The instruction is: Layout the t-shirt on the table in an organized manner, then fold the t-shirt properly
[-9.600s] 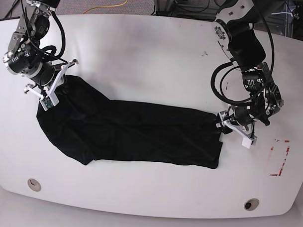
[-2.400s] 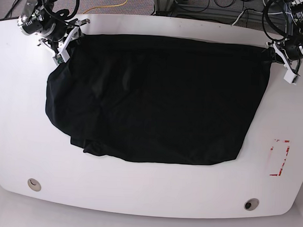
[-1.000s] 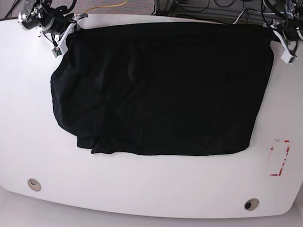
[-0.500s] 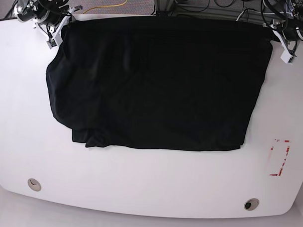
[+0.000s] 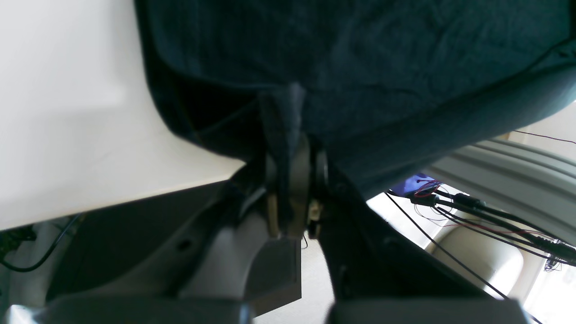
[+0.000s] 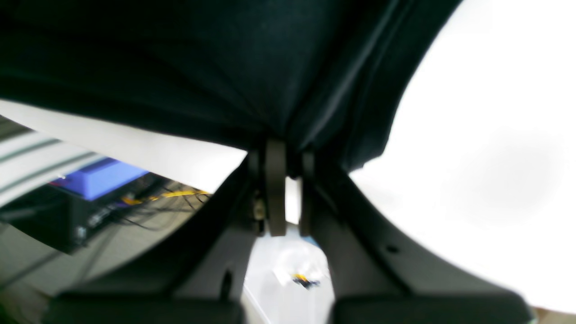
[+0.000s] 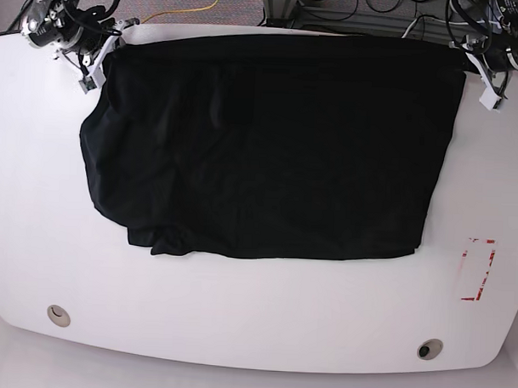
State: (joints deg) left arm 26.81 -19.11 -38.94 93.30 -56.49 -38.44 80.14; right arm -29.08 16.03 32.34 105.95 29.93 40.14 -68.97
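On the white worktop (image 7: 238, 312) a black t-shirt (image 7: 269, 143) lies spread wide, its far edge at the back rim, each far corner pinched by a clenched hand: left hand (image 7: 486, 83), right hand (image 7: 95, 59).

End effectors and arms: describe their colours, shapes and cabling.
Both arms are black with loops of black cable. The left end effector and right end effector carry white finger pieces. Up close, the left fingers are flat tan-grey pads on dark grey wedge-shaped mounts.
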